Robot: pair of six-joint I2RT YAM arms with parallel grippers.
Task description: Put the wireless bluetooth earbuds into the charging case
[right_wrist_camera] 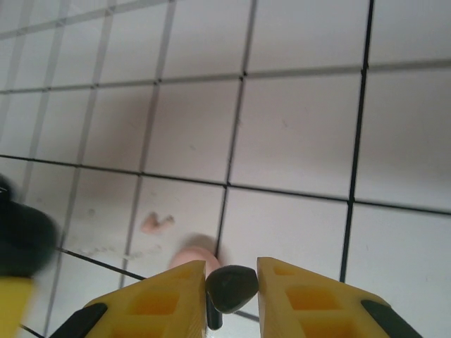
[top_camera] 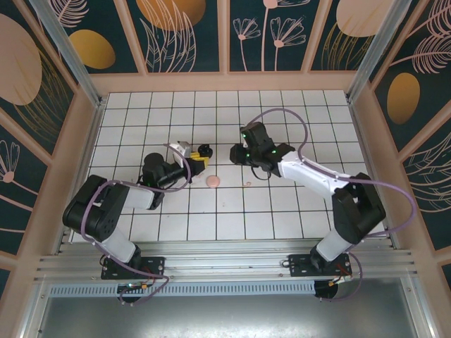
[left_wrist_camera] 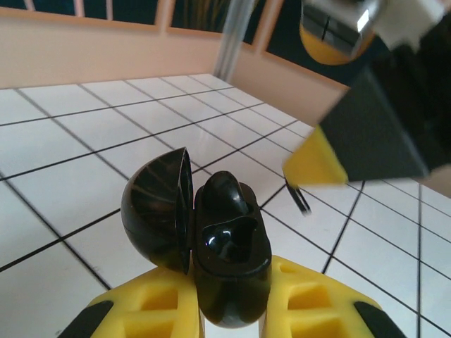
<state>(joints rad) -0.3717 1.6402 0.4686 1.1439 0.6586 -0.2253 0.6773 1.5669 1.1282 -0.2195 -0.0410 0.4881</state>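
My left gripper point(left_wrist_camera: 231, 273) is shut on the black charging case point(left_wrist_camera: 230, 248), whose lid point(left_wrist_camera: 159, 210) stands open to the left. One glossy socket of the case faces up, and a black rounded shape sits at its far end. My right gripper point(right_wrist_camera: 232, 273) is shut on a black earbud point(right_wrist_camera: 231, 287) with a short stem. From the left wrist that gripper looms blurred at upper right, the earbud's stem point(left_wrist_camera: 299, 196) hanging below it. From above, the right gripper point(top_camera: 235, 152) hovers just right of the case point(top_camera: 204, 150) held by the left gripper point(top_camera: 199, 157).
A round pink case point(top_camera: 214, 181) lies on the white tiled floor point(top_camera: 282, 120) in front of both grippers, with a small pink earbud point(top_camera: 246, 184) to its right. In the right wrist view the pink case point(right_wrist_camera: 189, 256) and pink earbud point(right_wrist_camera: 156, 224) lie beyond the fingertips.
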